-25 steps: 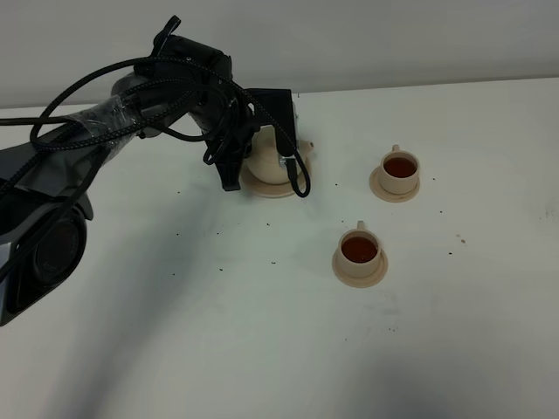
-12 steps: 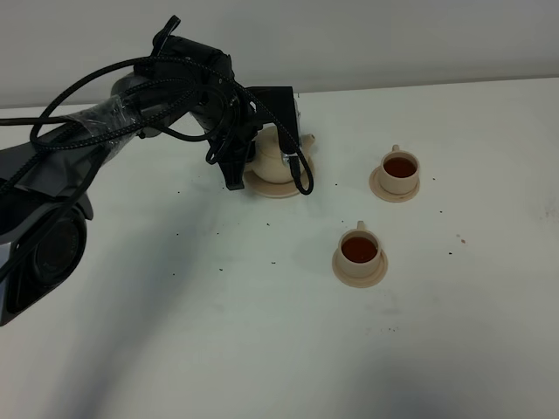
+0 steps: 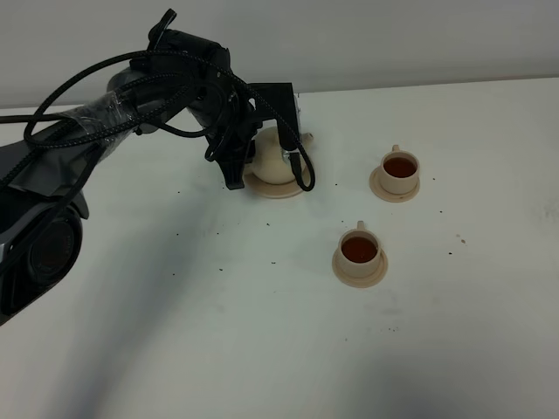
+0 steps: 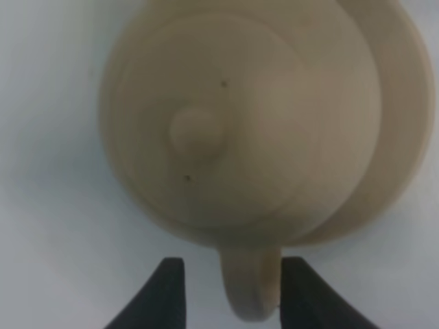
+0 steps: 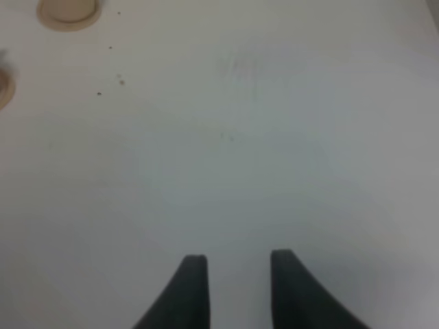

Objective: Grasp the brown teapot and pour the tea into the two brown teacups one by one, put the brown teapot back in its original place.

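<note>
The brown teapot (image 3: pixel 272 155) stands upright on its wide saucer (image 3: pixel 278 188), the original place, at the back left of the table. My left gripper (image 3: pixel 268 180) is open over it. In the left wrist view the teapot's loop handle (image 4: pixel 251 291) lies between the two dark fingers (image 4: pixel 167 295), with a gap on the left side only. The lid knob (image 4: pixel 195 131) and saucer rim (image 4: pixel 405 103) show there too. The two brown teacups (image 3: pixel 400 168) (image 3: pixel 359 250) sit on small saucers, both holding dark tea. My right gripper (image 5: pixel 233 288) is open above bare table.
The white table (image 3: pixel 218 332) carries scattered dark specks. A grey wall runs along the back edge. In the right wrist view one cup (image 5: pixel 68 8) shows at the frame's edge, far from the right fingers.
My left gripper's jaws have spread apart and let go of the teapot's handle. The teapot stays on its saucer. The cups have not moved.
</note>
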`<state>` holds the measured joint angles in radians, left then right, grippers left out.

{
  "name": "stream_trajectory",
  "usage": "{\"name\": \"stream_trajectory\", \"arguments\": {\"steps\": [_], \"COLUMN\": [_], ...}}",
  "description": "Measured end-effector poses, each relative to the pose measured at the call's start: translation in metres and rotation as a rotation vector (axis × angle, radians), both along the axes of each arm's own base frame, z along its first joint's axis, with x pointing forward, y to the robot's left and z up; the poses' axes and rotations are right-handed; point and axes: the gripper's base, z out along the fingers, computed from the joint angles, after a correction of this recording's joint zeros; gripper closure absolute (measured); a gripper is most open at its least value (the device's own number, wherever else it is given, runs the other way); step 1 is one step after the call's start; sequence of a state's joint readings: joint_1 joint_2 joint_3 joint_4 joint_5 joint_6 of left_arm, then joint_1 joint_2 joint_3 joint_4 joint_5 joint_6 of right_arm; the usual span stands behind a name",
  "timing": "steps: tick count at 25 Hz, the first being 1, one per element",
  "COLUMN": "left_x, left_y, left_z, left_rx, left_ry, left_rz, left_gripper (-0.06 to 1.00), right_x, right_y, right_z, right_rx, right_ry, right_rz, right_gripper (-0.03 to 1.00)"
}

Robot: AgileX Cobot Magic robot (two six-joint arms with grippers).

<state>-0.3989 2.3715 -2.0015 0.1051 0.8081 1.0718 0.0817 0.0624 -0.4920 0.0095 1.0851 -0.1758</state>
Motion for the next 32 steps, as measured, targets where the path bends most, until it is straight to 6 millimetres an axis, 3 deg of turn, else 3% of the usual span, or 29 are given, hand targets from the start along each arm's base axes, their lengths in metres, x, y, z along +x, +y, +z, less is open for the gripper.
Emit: {"name": "stream_trajectory", "arguments": {"steps": [7, 14, 20, 24, 32], "left_x": [-0.002, -0.007, -0.019, -0.034, -0.074], "left_y": [0.001, 0.001, 0.006, 0.016, 0.037], "left_z": [0.003, 0.031, 0.071, 0.107, 0.163], "left_rx": [-0.007, -0.044, -0.06, -0.033, 0.002], "left_ry": [0.015, -0.007, -0.023, -0.028, -0.005], "left_rz": [0.027, 0.045, 0.072, 0.089, 0.152], "left_gripper": [0.59, 0.59, 0.59, 0.6, 0.71], "right_x": [0.0, 0.0, 0.0, 0.0, 0.0], "right_y": [0.0, 0.0, 0.0, 0.0, 0.0], "right_z": [0.0, 0.0, 0.0, 0.0, 0.0], "right_rx": [0.0, 0.0, 0.0, 0.0, 0.0], "right_ry": [0.0, 0.0, 0.0, 0.0, 0.0], "right_rz": [0.0, 0.0, 0.0, 0.0, 0.0], "right_gripper": [0.73, 0.73, 0.73, 0.73, 0.73]}}
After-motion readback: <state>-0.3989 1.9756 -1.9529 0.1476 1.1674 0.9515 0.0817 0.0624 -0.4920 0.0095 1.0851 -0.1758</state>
